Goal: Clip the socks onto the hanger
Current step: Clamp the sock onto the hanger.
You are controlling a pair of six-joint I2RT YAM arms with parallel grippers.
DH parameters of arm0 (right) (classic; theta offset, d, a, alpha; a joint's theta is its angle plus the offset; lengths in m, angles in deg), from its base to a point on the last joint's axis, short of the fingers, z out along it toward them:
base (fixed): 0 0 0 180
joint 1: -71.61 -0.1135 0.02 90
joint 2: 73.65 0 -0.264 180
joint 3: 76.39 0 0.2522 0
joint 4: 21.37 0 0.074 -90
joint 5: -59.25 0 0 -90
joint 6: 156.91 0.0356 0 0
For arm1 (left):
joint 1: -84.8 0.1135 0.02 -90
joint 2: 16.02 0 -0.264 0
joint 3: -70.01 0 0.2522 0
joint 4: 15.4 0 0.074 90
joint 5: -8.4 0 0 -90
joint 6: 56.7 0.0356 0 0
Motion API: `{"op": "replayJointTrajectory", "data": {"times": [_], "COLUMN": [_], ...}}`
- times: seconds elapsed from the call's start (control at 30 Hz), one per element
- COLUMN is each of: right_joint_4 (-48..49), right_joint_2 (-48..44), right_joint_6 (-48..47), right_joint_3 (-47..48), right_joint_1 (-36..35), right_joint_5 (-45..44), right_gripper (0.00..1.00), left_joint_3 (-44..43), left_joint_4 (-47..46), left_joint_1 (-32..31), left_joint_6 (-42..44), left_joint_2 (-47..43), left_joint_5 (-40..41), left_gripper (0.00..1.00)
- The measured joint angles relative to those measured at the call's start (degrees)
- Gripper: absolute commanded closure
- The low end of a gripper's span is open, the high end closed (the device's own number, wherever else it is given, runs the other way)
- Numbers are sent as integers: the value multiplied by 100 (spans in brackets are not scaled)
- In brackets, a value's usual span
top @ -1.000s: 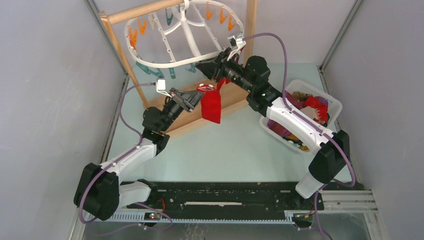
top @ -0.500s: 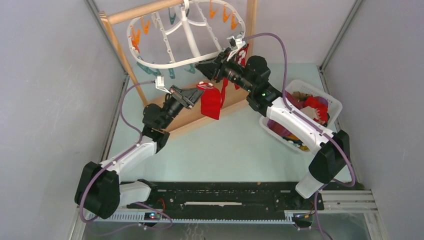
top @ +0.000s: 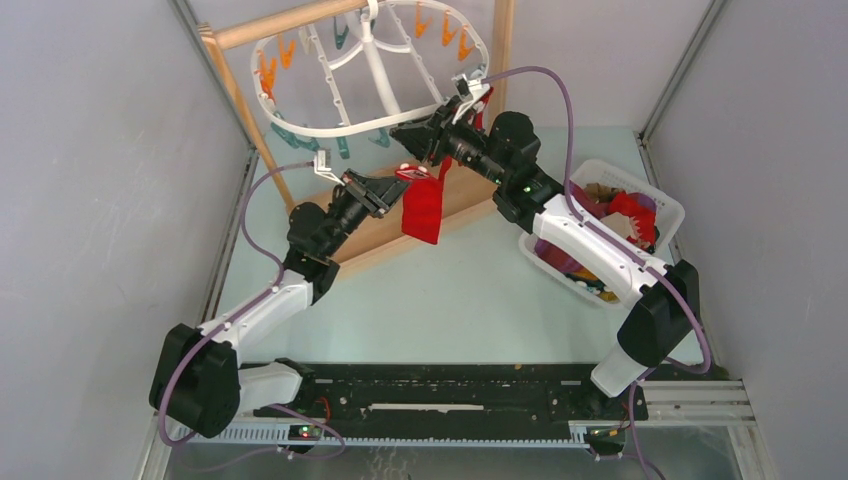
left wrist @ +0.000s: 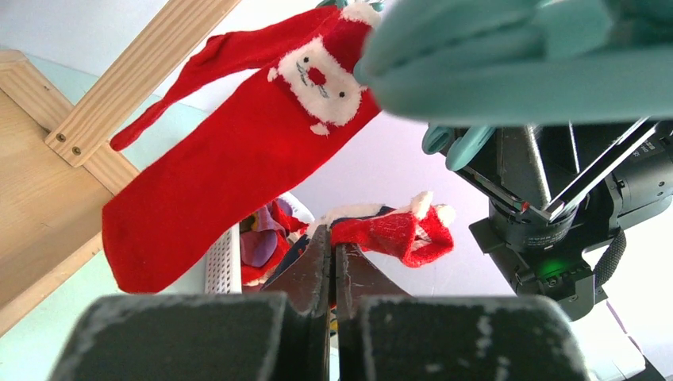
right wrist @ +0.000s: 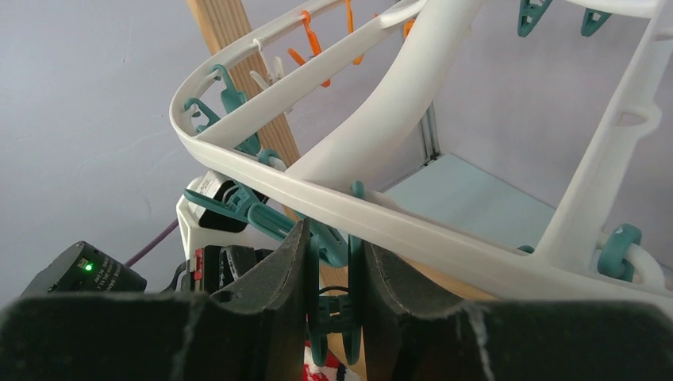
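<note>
Holding red sock (left wrist: pixel 394 235) in place, left claw (left wrist: pixel 332 248) clamped, right claw (right wrist: pixel 334 238) squeezing clothespin (right wrist: pixel 328 311)

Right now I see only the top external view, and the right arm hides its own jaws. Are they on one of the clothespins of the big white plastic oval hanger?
Observer: Yes. The right wrist view shows the right gripper with its jaws squeezing a teal plastic clothespin under the rim of the white oval hanger.
Operator: And the left jaws?
Observer: The left wrist view shows the left gripper shut on a red fabric piece with fluffy white trim.
Operator: Is the hanging red sock plain?
Observer: No. The left wrist view shows a fluffy white face patch on that red fabric sock.
</note>
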Motion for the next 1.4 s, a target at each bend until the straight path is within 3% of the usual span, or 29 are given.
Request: {"op": "replayJointTrajectory", "data": {"times": [0.33,0.87,1.4], "right_joint_4": [-140,-577,-756], "right_joint_2": [0,0,2], "right_joint_6": [-90,-155,-177], "right_joint_3": [0,33,256], "right_joint_1": [0,15,87], "right_joint_5": [-24,2,52], "right_gripper": [58,45,44], "left_joint_3": [-2,-2,-4], "left_joint_4": [-2,4,127], "left_joint_1": [0,0,48], "left_joint_6": [-2,4,66], "left_joint_2": [9,205,205], "left_joint_5": [-2,-7,-20], "left_gripper": [100,100,100]}}
